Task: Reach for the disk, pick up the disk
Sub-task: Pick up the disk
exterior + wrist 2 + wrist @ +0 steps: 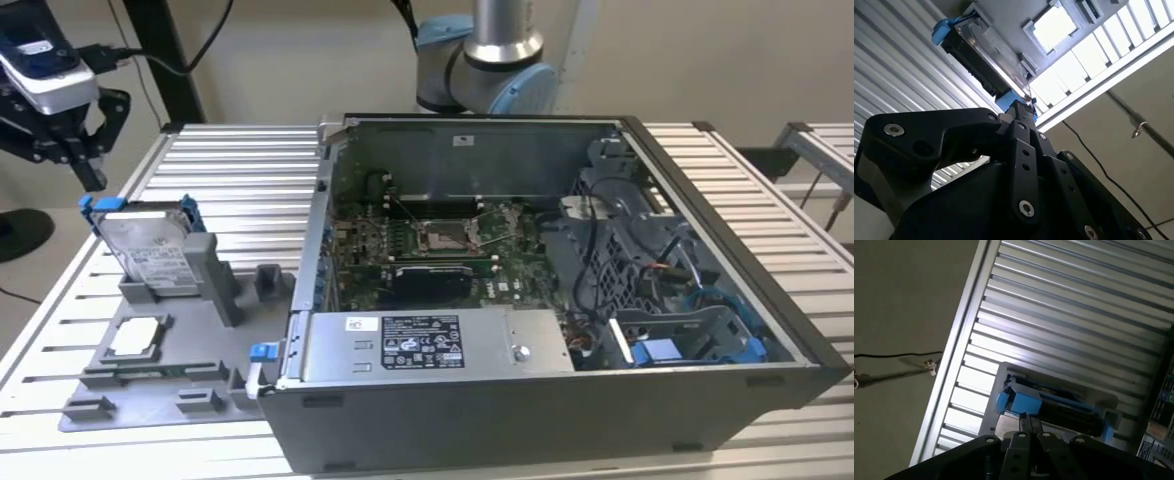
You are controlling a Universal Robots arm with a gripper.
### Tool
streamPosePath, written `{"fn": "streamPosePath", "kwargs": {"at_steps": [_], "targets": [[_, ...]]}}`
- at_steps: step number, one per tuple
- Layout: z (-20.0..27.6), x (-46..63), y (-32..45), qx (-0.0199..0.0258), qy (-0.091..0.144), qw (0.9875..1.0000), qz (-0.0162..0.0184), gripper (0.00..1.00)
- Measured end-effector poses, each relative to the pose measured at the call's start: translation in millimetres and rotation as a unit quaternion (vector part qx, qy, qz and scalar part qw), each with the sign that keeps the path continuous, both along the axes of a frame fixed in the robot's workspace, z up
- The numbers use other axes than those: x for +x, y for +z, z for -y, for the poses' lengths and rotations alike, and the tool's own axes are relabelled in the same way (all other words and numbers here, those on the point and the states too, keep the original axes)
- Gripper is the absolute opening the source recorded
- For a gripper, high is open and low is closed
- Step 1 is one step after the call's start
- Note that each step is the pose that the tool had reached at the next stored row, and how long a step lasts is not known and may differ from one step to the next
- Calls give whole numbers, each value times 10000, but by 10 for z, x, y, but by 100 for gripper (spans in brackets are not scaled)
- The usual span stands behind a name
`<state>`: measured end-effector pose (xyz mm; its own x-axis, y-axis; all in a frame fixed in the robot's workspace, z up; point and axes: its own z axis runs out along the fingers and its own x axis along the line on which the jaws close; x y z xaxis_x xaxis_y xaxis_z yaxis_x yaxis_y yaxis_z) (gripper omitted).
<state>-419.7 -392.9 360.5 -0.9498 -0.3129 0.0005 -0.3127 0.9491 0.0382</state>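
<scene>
The disk is a silver hard drive with a white label in a blue plastic carrier. It stands on edge in a grey holder at the exterior view's left. My gripper hangs above and just to the left of the disk's top blue corner, apart from it. In both wrist views the black fingertips sit pressed together with nothing between them, so the gripper is shut. In the second wrist view the gripper points at the disk. In the first wrist view the gripper is close over the disk's blue end.
An open computer case fills the middle and right of the slatted metal table. A small silver-white chip lies flat on the grey holder in front of the disk. The arm's base stands behind the case.
</scene>
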Motion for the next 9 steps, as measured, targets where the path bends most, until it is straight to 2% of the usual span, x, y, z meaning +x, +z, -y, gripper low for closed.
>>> {"fn": "streamPosePath", "kwargs": {"at_steps": [4, 9], "targets": [[0, 0, 0, 0, 338, 9994, 0, 0], [0, 0, 0, 0, 784, 9969, 0, 0]]}}
